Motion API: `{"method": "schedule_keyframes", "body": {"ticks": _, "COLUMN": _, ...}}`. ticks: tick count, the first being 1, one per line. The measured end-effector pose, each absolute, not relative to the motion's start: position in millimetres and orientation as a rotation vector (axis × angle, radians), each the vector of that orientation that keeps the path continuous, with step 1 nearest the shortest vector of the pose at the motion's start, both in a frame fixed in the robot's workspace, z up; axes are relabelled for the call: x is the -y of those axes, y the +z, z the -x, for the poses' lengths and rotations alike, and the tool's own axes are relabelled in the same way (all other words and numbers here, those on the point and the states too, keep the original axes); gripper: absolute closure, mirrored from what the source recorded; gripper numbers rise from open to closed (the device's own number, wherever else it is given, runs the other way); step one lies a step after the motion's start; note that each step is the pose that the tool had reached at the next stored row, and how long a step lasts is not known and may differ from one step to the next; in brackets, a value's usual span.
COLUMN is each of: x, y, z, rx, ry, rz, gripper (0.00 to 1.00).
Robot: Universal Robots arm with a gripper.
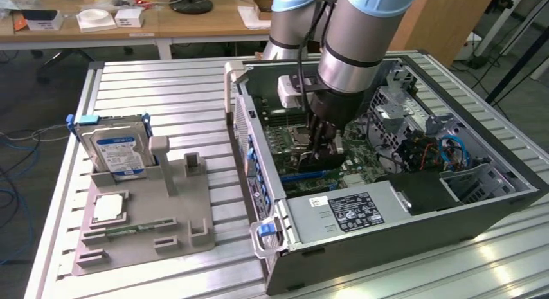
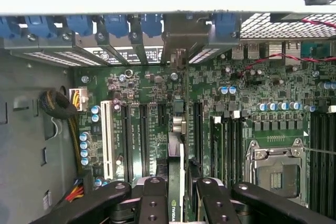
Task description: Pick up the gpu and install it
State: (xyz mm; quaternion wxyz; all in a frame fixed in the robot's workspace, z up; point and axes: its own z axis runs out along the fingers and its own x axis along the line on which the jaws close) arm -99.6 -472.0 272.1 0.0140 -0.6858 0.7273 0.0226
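Reaches down from above into the open computer case (image 1: pixel 403 238) lying on the slatted metal table (image 1: pixel 154 93). Grips the gpu (image 2: pixel 176 166) with the gripper (image 2: pixel 182 193), fingers (image 2: pixel 153 198) narrowed onto both faces of the card. Holds it upright on its edge over the motherboard (image 2: pixel 231 108), between the expansion slots and beside the empty CPU socket (image 2: pixel 275 166). Puts its silver end bracket (image 2: pixel 181 38) right at the row of rear slot openings with blue clips. Cannot tell whether the card's lower edge sits in a slot.

Inside the case at the near end, the power supply (image 1: pixel 351 212) with its white label. Well apart from the case, at the exterior view's left, a grey fixture (image 1: pixel 184 209) on the table: on it a blue-labelled hard drive (image 1: pixel 116 151) standing upright at the far end, and a square CPU chip (image 1: pixel 109 209) lying flat just nearer.
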Motion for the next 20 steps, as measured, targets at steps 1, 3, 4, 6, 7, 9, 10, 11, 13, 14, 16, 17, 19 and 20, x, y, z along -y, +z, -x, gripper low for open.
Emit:
{"method": "schedule_keyframes", "body": {"ticks": 1, "x": 472.0, "y": 272.1, "z": 99.0, "rx": -2.263, "ry": 0.071, "rz": 2.136, "gripper": 0.74}}
{"method": "schedule_keyframes", "body": {"ticks": 3, "x": 472.0, "y": 272.1, "z": 98.9, "rx": -2.262, "ry": 0.071, "rz": 2.138, "gripper": 0.74}}
{"method": "schedule_keyframes", "body": {"ticks": 4, "x": 472.0, "y": 272.1, "z": 98.8, "rx": -2.261, "ry": 0.071, "rz": 2.138, "gripper": 0.74}}
{"method": "schedule_keyframes", "body": {"ticks": 6, "x": 472.0, "y": 271.6, "z": 98.0, "rx": -2.261, "ry": 0.071, "rz": 2.138, "gripper": 0.74}}
{"method": "schedule_keyframes", "body": {"ticks": 7, "x": 472.0, "y": 271.3, "z": 97.5, "rx": -2.261, "ry": 0.071, "rz": 2.138, "gripper": 0.74}}
{"method": "schedule_keyframes", "body": {"ticks": 9, "x": 472.0, "y": 270.8, "z": 97.0, "rx": -2.261, "ry": 0.071, "rz": 2.138, "gripper": 0.74}}
{"method": "schedule_keyframes", "body": {"ticks": 10, "x": 472.0, "y": 270.3, "z": 96.9, "rx": -2.261, "ry": 0.071, "rz": 2.138, "gripper": 0.74}}
{"method": "schedule_keyframes", "body": {"ticks": 11, "x": 472.0, "y": 269.7, "z": 96.8, "rx": -2.261, "ry": 0.071, "rz": 2.138, "gripper": 0.74}}
{"method": "schedule_keyframes", "body": {"ticks": 13, "x": 472.0, "y": 268.2, "z": 96.7, "rx": -2.261, "ry": 0.071, "rz": 2.138, "gripper": 0.74}}
{"method": "schedule_keyframes", "body": {"ticks": 14, "x": 472.0, "y": 267.7, "z": 96.7, "rx": -2.261, "ry": 0.071, "rz": 2.138, "gripper": 0.74}}
{"method": "schedule_keyframes", "body": {"ticks": 16, "x": 472.0, "y": 265.1, "z": 96.7, "rx": -2.261, "ry": 0.071, "rz": 2.138, "gripper": 0.74}}
{"method": "schedule_keyframes", "body": {"ticks": 17, "x": 472.0, "y": 263.6, "z": 96.7, "rx": -2.261, "ry": 0.071, "rz": 2.138, "gripper": 0.74}}
{"method": "schedule_keyframes", "body": {"ticks": 19, "x": 472.0, "y": 261.9, "z": 96.7, "rx": -2.261, "ry": 0.071, "rz": 2.139, "gripper": 0.74}}
{"method": "schedule_keyframes", "body": {"ticks": 20, "x": 472.1, "y": 261.8, "z": 96.7, "rx": -2.262, "ry": 0.071, "rz": 2.139, "gripper": 0.74}}
